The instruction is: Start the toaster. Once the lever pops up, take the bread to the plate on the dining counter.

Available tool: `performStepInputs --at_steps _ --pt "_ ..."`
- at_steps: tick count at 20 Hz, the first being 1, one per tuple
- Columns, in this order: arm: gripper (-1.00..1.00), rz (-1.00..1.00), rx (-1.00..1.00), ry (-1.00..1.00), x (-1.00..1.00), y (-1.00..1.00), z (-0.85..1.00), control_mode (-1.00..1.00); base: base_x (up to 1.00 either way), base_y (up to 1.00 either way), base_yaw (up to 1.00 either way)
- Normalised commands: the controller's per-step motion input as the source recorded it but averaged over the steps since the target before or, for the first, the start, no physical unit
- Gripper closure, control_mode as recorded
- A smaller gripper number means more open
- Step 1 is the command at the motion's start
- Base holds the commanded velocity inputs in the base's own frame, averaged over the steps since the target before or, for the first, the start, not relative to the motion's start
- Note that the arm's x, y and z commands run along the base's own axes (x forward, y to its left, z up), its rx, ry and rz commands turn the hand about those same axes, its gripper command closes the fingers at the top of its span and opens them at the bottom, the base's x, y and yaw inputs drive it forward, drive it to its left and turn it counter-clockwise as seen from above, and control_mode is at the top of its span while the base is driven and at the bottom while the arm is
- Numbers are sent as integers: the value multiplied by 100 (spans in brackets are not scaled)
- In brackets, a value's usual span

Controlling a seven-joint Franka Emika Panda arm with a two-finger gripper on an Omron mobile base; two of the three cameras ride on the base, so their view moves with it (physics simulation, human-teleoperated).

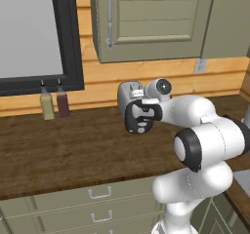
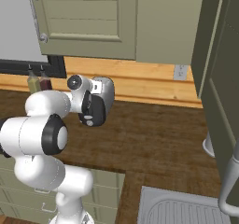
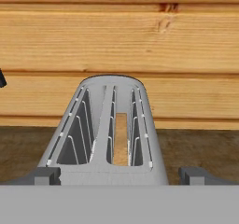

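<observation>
The toaster stands on a dark brown wood counter, close to the far wall of pale wood planks. Its body is silver-grey with two long slots on top, and a tan slice of bread sits down in the right slot. The black end panel faces the near side, partly behind the arm. The gripper hangs just above the near end of the toaster, its fingers spread wide and holding nothing. Left along the wall stand two bottles under a dark-framed window. Green-grey cupboards hang above, drawers lie below, and a sink lies at near right.
</observation>
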Motion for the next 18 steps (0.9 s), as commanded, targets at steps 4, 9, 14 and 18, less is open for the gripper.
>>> performStepInputs --at_steps 4,9,14,18 --pt "-100 0 0 0 0 0 0 -100 0 0 0" --pt "-100 0 0 0 0 0 0 -100 0 0 0" --pt "-100 0 0 0 0 0 0 -100 0 0 0" --pt "-100 0 0 0 0 0 0 -100 0 0 0"
